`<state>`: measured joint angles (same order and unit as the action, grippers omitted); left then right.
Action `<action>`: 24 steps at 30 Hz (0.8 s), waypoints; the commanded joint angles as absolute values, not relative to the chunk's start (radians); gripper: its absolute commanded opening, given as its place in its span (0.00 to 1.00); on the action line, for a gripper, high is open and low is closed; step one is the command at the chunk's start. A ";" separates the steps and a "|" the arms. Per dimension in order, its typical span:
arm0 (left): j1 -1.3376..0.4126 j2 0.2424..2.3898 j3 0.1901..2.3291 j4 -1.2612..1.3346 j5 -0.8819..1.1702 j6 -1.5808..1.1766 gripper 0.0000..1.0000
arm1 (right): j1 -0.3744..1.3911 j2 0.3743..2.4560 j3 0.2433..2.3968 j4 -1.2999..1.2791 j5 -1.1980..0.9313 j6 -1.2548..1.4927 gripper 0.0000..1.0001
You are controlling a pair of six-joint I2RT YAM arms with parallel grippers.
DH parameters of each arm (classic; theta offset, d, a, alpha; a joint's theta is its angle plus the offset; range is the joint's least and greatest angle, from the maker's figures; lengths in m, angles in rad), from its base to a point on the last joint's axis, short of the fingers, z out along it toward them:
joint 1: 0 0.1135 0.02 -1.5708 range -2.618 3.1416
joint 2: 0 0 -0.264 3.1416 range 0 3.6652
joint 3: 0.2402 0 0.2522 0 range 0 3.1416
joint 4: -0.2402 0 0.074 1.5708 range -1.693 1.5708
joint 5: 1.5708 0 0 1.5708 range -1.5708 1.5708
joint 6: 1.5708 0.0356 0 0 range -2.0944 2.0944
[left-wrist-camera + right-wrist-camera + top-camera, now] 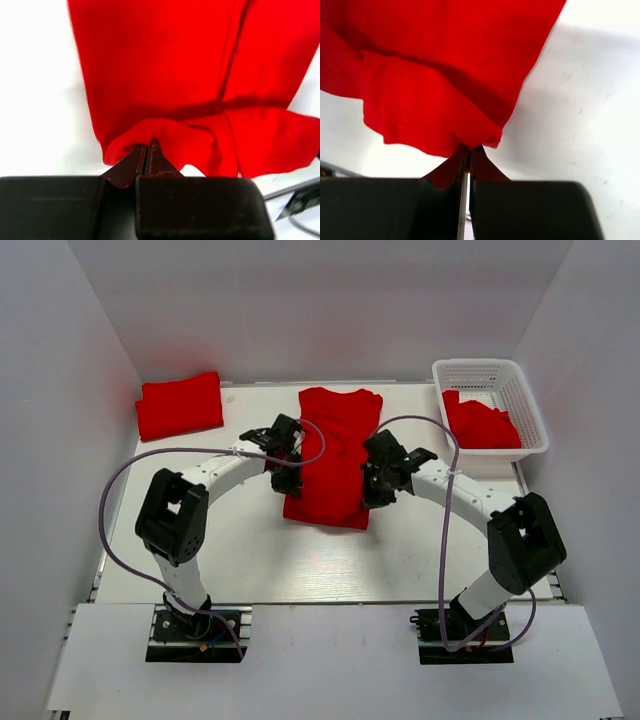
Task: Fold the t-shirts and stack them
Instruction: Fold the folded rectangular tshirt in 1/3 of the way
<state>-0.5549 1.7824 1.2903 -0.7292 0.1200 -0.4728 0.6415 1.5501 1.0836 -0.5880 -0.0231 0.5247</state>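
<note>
Surface [300, 560], white, fills the middle of the frame. At centre lies one red t-shirt [335, 435], narrowed lengthwise. The left gripper [148, 151] and right gripper [469, 152] each have fingers pinching a corner of its near hem, probably to fold it away. A folded shirt [180, 405] waits upper left. The basket [535, 430] upper right holds unfolded shirts [480, 425].

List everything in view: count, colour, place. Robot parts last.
centre t-shirt: 1, red, partly folded, mid-table
folded t-shirt: 1, red, far left corner
basket t-shirts: count unclear, red, crumpled in the basket
basket: 1, white lattice, far right corner
table: 1, white
cables: 2, purplish grey, one looping off each arm
left hand: 1, black, shut on the centre t-shirt's left side
right hand: 1, black, shut on its right side
</note>
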 commanded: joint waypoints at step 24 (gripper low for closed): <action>-0.422 2.029 1.698 -0.676 0.127 -0.422 0.00 | 0.459 1.784 1.388 -0.525 -0.025 0.431 0.00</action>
<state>-0.4404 2.0453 1.6650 -0.6910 0.1307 -0.4427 0.4740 1.7691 1.3449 -0.5640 0.0032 0.4538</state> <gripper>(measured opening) 0.076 0.022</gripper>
